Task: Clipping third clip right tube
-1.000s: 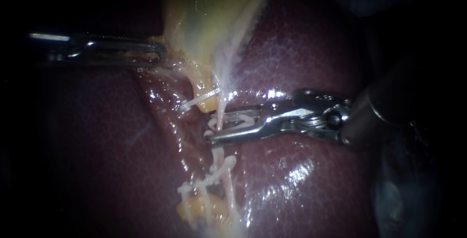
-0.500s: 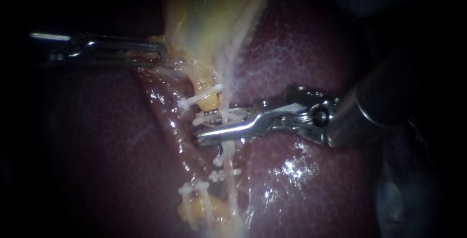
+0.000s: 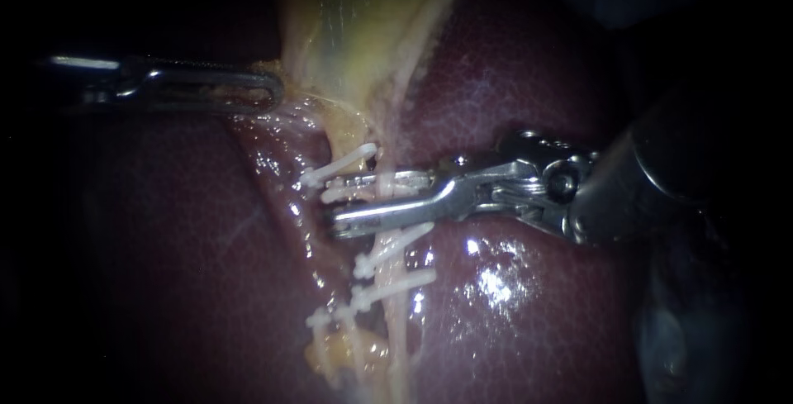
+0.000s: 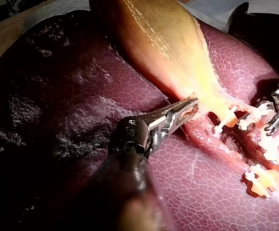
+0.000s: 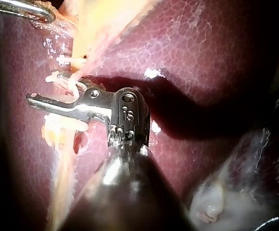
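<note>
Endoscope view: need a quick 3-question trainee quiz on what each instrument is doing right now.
1. True or false: the left instrument has its jaws shut on the gallbladder.
2. What passes between the jaws of the right instrument? A: nothing. B: a tube. C: the gallbladder's wall.
3. Fill in: the dark red tissue lying under both instruments is the ____.

Key
1. True: its jaws hold the gallbladder's edge.
2. B: the jaws stand apart with the tube running between them.
3. liver
</note>
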Action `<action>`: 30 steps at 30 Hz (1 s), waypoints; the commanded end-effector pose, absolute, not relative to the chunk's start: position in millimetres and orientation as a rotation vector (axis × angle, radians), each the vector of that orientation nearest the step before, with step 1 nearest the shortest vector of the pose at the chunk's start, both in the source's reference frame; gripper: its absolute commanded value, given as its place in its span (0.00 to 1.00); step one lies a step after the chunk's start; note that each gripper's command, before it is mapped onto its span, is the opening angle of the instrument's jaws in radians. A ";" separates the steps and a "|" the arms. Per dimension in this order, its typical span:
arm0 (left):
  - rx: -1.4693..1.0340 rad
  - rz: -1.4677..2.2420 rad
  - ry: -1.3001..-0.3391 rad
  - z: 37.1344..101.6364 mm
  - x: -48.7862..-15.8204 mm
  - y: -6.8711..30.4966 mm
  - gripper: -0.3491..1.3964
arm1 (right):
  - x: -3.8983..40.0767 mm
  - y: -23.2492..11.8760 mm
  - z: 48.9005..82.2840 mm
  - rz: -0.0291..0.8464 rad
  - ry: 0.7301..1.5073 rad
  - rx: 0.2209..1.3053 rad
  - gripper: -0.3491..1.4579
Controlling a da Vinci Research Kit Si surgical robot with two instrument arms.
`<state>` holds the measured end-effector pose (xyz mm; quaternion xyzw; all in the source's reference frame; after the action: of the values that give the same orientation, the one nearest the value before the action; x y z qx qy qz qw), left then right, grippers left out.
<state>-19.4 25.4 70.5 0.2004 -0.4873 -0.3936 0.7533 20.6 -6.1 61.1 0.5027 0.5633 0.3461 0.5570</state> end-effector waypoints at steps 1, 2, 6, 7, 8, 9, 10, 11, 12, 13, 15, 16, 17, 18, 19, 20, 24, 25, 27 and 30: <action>0.437 -0.859 -1.064 70.5 -19.4 25.4 0.00 | 20.4 -6.0 61.5 0.822 1.329 1.182 0.42; 0.437 -0.859 -1.064 70.5 -19.4 25.4 0.00 | 20.2 -5.9 61.7 0.825 1.329 1.179 0.40; 0.437 -0.860 -1.064 70.5 -19.5 25.4 0.00 | 19.5 -5.4 62.4 0.837 1.329 1.168 0.31; 0.437 -0.860 -1.064 70.5 -19.5 25.4 0.00 | 19.3 -5.3 62.6 0.841 1.329 1.164 0.27; 0.437 -0.860 -1.064 70.5 -19.5 25.4 0.00 | 19.2 -5.2 62.7 0.845 1.329 1.161 0.24; 0.437 -0.860 -1.064 70.5 -19.5 25.4 0.00 | 19.0 -5.1 62.8 0.849 1.329 1.157 0.20; 0.437 -0.860 -1.064 70.5 -19.5 25.4 0.00 | 18.9 -5.1 62.9 0.849 1.328 1.156 0.16; 0.437 -0.860 -1.064 70.5 -19.5 25.4 0.00 | 18.9 -5.0 63.0 0.850 1.328 1.156 0.10; 0.437 -0.860 -1.064 70.5 -19.5 25.4 0.00 | 18.8 -5.0 63.0 0.850 1.327 1.156 0.07; 0.437 -0.860 -1.064 70.5 -19.6 25.4 0.00 | 18.8 -5.0 63.0 0.850 1.327 1.156 0.04; 0.437 -0.860 -1.064 70.5 -19.6 25.4 0.00 | 18.8 -5.0 63.0 0.849 1.327 1.156 0.00; 0.437 -0.860 -1.064 70.5 -19.6 25.4 0.00 | 18.8 -5.0 63.0 0.849 1.327 1.156 0.00; 0.437 -0.860 -1.064 70.5 -19.6 25.4 0.00 | 18.8 -5.0 63.1 0.849 1.327 1.156 0.00; 0.437 -0.860 -1.064 70.5 -19.6 25.4 0.00 | 18.8 -5.0 63.1 0.849 1.327 1.156 0.00; 0.437 -0.860 -1.064 70.5 -19.6 25.4 0.00 | 18.8 -5.0 63.2 0.848 1.327 1.155 0.00; 0.437 -0.860 -1.064 70.5 -19.6 25.4 0.00 | 18.7 -5.0 63.3 0.848 1.327 1.155 0.00; 0.437 -0.860 -1.064 70.5 -19.6 25.5 0.00 | 18.5 -5.0 63.4 0.848 1.325 1.154 0.00; 0.437 -0.860 -1.064 70.5 -19.6 25.5 0.00 | 18.5 -5.0 63.4 0.848 1.325 1.154 0.00; 0.436 -0.861 -1.067 70.5 -19.6 25.5 0.00 | 18.6 -5.0 63.5 0.845 1.325 1.156 0.00; 0.436 -0.861 -1.067 70.6 -19.6 25.5 0.00 | 18.7 -5.1 63.6 0.841 1.325 1.159 0.00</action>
<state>-19.6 25.5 70.6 0.1996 -0.4880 -0.3945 0.7526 18.6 -5.1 63.6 0.4915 0.5623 0.3572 0.5609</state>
